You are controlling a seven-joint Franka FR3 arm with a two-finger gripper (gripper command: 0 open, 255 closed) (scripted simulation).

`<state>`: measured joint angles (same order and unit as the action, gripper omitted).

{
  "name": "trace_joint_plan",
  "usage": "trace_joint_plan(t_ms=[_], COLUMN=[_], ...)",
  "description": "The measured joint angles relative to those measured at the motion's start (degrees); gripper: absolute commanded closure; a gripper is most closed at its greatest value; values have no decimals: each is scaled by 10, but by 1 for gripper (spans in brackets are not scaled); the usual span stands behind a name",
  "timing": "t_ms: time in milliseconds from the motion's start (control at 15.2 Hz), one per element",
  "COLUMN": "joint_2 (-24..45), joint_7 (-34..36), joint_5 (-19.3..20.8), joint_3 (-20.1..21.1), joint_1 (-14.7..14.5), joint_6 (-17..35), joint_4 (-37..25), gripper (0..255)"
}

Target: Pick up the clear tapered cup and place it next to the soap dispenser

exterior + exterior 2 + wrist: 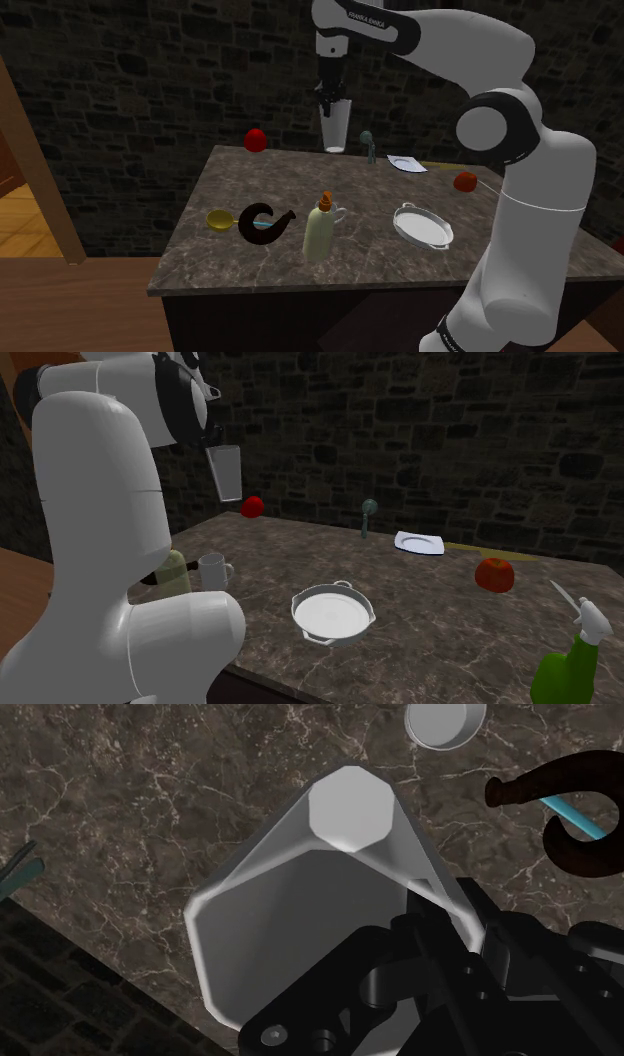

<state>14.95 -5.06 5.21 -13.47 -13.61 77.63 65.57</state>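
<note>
My gripper (pixel 330 100) is shut on the rim of the clear tapered cup (pixel 335 126) and holds it upright in the air above the far side of the dark marble table (pixel 230 270). The second exterior view has the cup (pixel 226 470) hanging at the upper left, beneath the hand. Seen from the wrist, the cup (pixel 330 874) narrows toward its base, with one finger inside its wall and one outside. The soap dispenser (pixel 320 228), a cream bottle with an orange pump, stands near the front edge, well apart from the cup. The arm partly hides the dispenser (pixel 172 574).
Near the dispenser sit a white mug (pixel 338 212), a dark curved object (pixel 265 222) and a yellow bowl (pixel 221 219). A white pan (pixel 422 226), a plate (pixel 405 163), two red fruits (pixel 256 140) (pixel 464 181), a small green figure (pixel 369 145) and a green bottle (pixel 565 672) also stand on the table.
</note>
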Motion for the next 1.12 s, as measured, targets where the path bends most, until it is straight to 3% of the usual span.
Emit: trace_joint_plan(t_ms=[1122], joint_2=[-53], joint_7=[25], joint_5=[11], joint_3=[3], joint_1=[-10], joint_6=[152], joint_4=[205], gripper=[255])
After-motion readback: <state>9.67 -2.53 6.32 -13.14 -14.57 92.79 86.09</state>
